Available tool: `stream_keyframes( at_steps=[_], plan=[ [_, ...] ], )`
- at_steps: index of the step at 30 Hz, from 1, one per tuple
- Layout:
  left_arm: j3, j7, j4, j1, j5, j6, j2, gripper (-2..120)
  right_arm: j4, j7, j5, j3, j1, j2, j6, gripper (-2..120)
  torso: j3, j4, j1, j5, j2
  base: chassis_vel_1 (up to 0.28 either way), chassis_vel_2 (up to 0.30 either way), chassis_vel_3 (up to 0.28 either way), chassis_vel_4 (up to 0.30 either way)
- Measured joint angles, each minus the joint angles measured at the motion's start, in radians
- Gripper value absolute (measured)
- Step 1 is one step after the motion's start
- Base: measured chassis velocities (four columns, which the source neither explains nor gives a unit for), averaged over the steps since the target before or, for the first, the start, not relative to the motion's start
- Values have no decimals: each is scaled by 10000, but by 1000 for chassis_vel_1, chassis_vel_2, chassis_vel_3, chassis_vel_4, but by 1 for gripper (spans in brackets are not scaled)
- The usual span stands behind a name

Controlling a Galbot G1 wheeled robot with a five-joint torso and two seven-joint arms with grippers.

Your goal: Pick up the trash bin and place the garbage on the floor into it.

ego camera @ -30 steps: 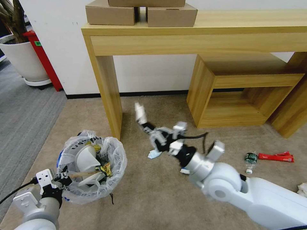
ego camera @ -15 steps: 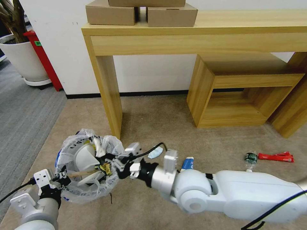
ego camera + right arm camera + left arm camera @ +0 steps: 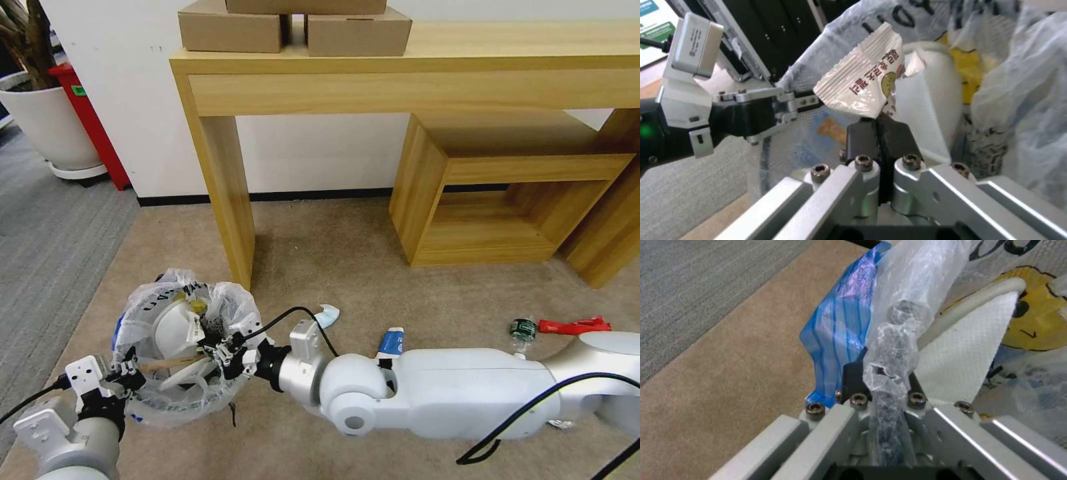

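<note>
The right gripper [image 3: 880, 128] has its jaws pinched on a white wrapper [image 3: 862, 85] above the trash bin [image 3: 183, 350]; release only once it clears the rim. The left gripper [image 3: 882, 383] has its jaws clamped on the bin's bag edge; hold steady.

- Wooden desk [image 3: 413, 73]: beyond my right gripper [image 3: 217, 347], nearest leg just past it.
- Cardboard boxes [image 3: 293, 27]: on the desk top, far beyond that gripper.
- Low wooden shelf [image 3: 507, 200]: under the desk, well off to its right.
- White planter [image 3: 47, 127] and red stand [image 3: 93, 127]: far beyond my left gripper [image 3: 127, 377].
- Grey carpet [image 3: 47, 233]: to that gripper's left.
</note>
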Motion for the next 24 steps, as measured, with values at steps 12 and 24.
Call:
stream_keyframes(
  at_steps=[12, 24],
  plan=[
    [14, 17, 53, 24, 47, -71, 1, 0, -138, 330, -158, -45, -106, 240, -174, 28, 0, 0, 0, 1, 0, 0, 0, 0, 0],
    [23, 20, 226, -73, 43, -95, 49, 0, 76, 289, -290, 161, -221, -100, -139, 71, 0, 0, 0, 1, 0, 0, 0, 0, 0]
  ],
)
